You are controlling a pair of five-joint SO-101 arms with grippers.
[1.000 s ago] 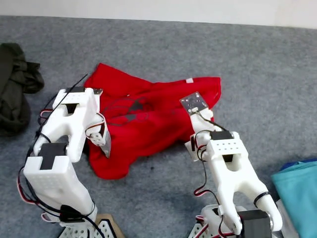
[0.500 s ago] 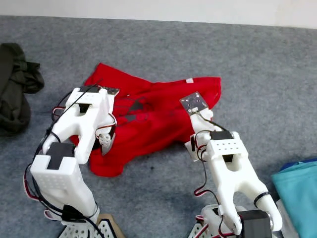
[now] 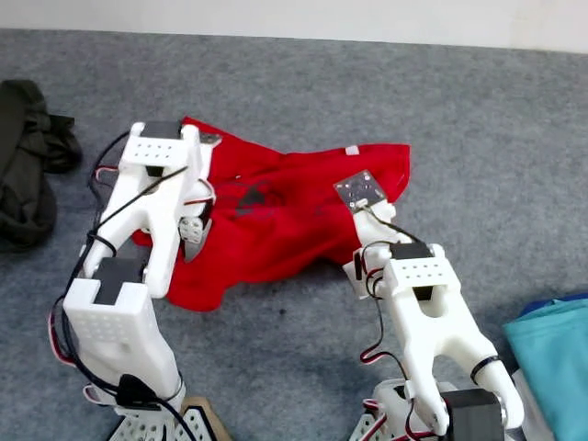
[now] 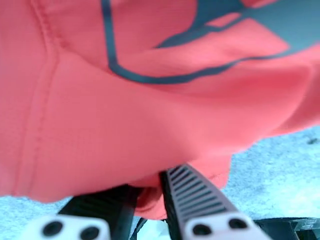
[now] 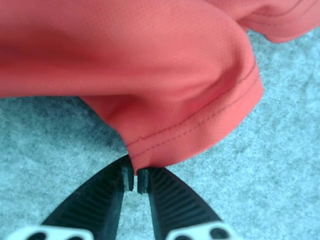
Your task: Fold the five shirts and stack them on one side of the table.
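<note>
A red shirt [image 3: 294, 220] with a dark chest print lies crumpled on the grey table top, mid-table. My left gripper [image 3: 193, 241] hangs over the shirt's left part. In the left wrist view it [image 4: 150, 182] is shut on a fold of the red shirt [image 4: 150, 100], which bunches between the ribbed finger [image 4: 192, 195] and the black one. My right gripper [image 3: 367, 207] is at the shirt's right side. In the right wrist view it [image 5: 135, 175] is shut, pinching the stitched hem of the red shirt [image 5: 150, 75] at its tips.
A dark green garment [image 3: 23, 165] sits bunched at the table's left edge. A teal shirt [image 3: 551, 354] lies at the near right. Bare grey surface [image 3: 496, 138] stretches behind and to the right of the red shirt.
My left arm has swung toward the far side, carrying the shirt's left fold with it, and the shirt's near-left corner has drawn in. The right arm has stayed still.
</note>
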